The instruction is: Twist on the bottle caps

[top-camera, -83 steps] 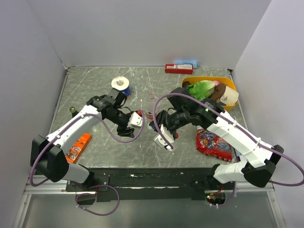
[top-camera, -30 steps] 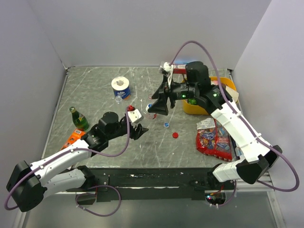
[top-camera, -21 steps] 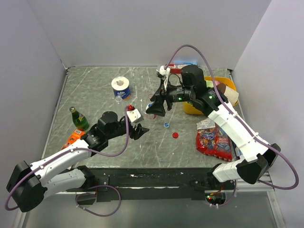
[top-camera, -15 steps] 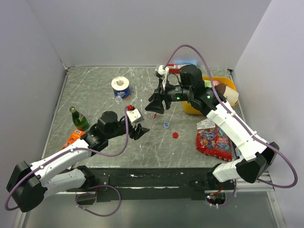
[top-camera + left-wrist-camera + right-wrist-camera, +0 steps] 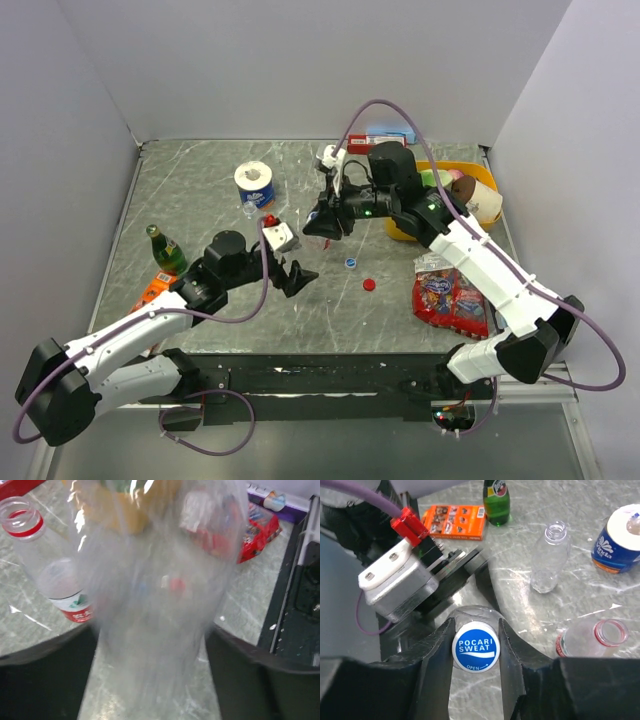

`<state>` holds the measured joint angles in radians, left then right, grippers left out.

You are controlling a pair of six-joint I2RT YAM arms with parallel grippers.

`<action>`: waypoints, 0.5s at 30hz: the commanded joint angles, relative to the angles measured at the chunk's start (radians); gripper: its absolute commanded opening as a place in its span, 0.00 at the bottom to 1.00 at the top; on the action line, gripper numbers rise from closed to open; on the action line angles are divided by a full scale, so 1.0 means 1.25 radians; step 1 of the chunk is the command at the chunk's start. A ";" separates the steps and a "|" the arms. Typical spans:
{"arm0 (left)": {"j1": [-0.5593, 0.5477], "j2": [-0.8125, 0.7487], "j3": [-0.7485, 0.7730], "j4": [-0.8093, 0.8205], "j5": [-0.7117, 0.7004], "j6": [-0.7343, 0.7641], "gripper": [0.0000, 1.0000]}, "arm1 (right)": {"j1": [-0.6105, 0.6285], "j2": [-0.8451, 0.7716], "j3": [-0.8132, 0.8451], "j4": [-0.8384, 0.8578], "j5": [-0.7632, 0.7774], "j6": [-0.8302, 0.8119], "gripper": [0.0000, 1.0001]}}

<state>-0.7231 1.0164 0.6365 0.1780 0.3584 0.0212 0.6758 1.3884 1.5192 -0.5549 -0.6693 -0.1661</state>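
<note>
A blue Pocari Sweat bottle cap (image 5: 475, 646) sits on the mouth of a clear bottle (image 5: 152, 605), and my right gripper (image 5: 475, 626) is shut on the cap from above. My left gripper (image 5: 150, 632) stands open with its fingers on either side of that bottle's blurred body. A second blue cap (image 5: 350, 263) and a red cap (image 5: 368, 284) lie loose on the table. A bottle with a red neck ring and a red label (image 5: 57, 580) stands uncapped beside them. A small clear bottle (image 5: 549, 555) stands uncapped farther off. From above, the right gripper (image 5: 322, 225) sits just beyond the left gripper (image 5: 293, 277).
A toilet roll (image 5: 255, 183) stands at the back left. A green bottle (image 5: 165, 250) and an orange box (image 5: 152, 292) are at the left. A yellow bowl (image 5: 395, 232) of items and a red snack bag (image 5: 450, 300) are at the right. A red box (image 5: 375, 145) lies by the back wall.
My right gripper has moved up onto the bottle and closed on the blue cap. My left jaws have widened around the bottle.
</note>
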 commanded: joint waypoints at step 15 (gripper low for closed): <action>0.113 -0.104 0.053 -0.237 0.030 0.058 0.96 | -0.233 -0.048 0.019 -0.125 0.101 -0.290 0.00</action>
<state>-0.5877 0.8959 0.6476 -0.0822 0.3958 0.0689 0.4252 1.3052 1.6157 -0.8204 -0.5854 -0.4854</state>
